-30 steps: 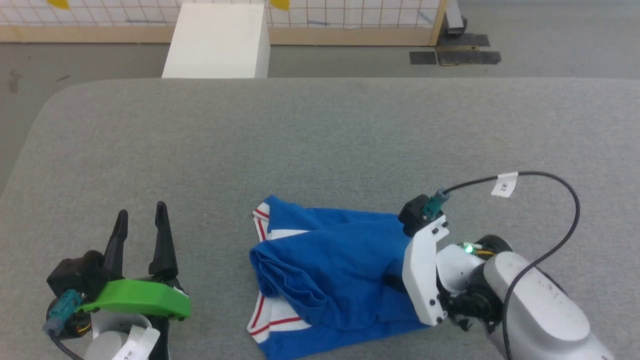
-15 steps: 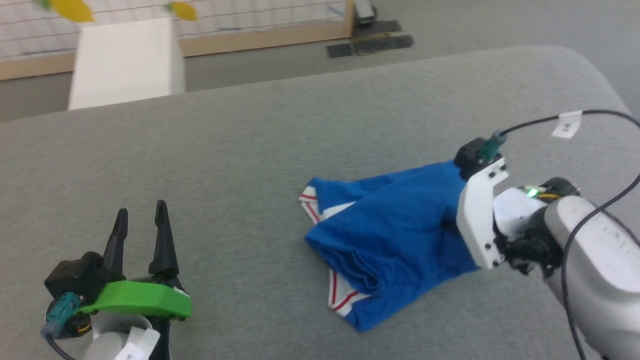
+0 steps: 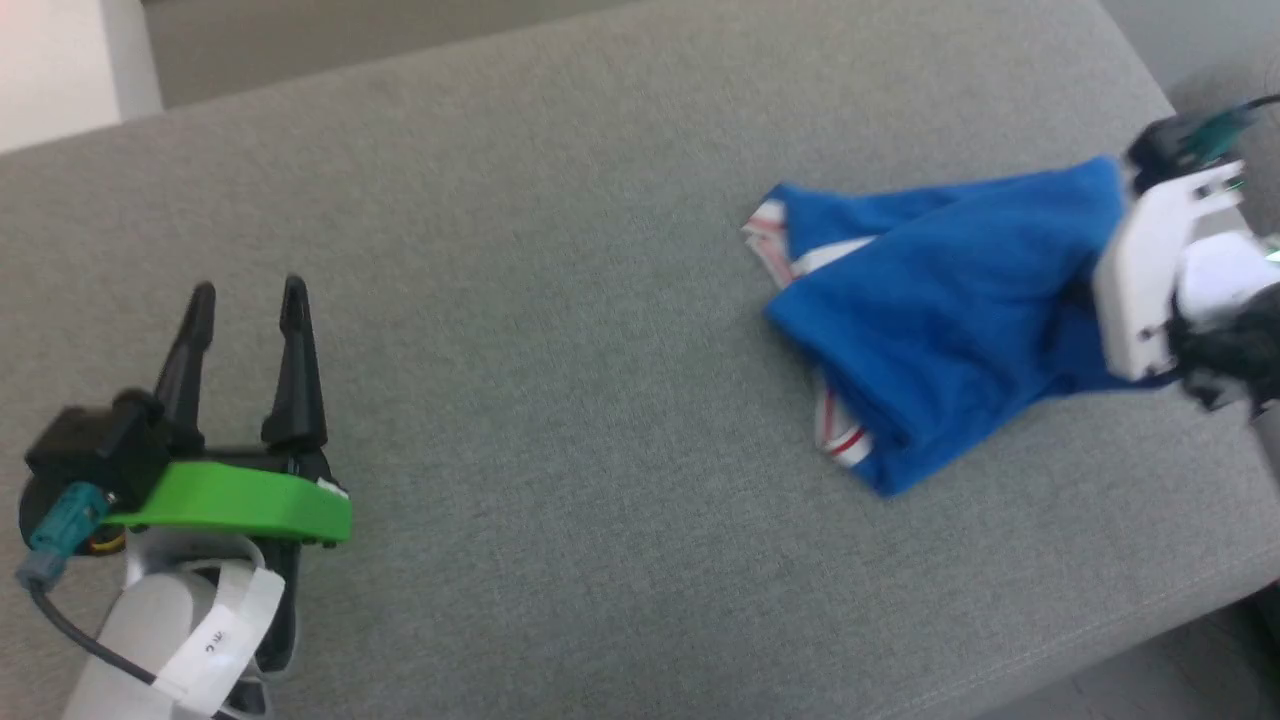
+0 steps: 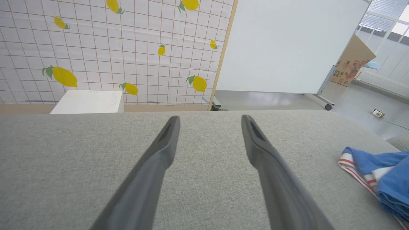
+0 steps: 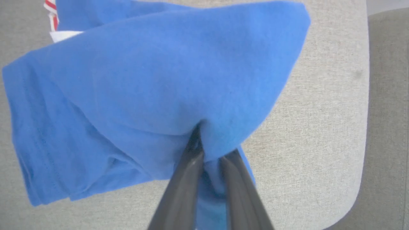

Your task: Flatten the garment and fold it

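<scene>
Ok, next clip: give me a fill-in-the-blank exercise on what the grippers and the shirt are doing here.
The right gripper is ____ on the bright blue jersey T-shirt with red-and-white striped trim.
The left gripper is ____, holding nothing.
Part of the T-shirt rests on a fabric-covered surface coloured ____.
Missing words: shut; open; grey.

the left pincer (image 3: 247,290) has two long, dark, tapering fingers (image 4: 150,179) mounted on a bright green curved bracket (image 3: 235,505). beside it sits a black camera block (image 3: 95,450) with a teal plug (image 3: 58,520), a black cable (image 3: 62,632) and a white paper tag (image 3: 215,630) over a pale forearm (image 3: 110,680). the right pincer (image 5: 211,150), glossy dark grey, sits behind a flat white plate (image 3: 1150,280) dotted with small dark screws.
</scene>
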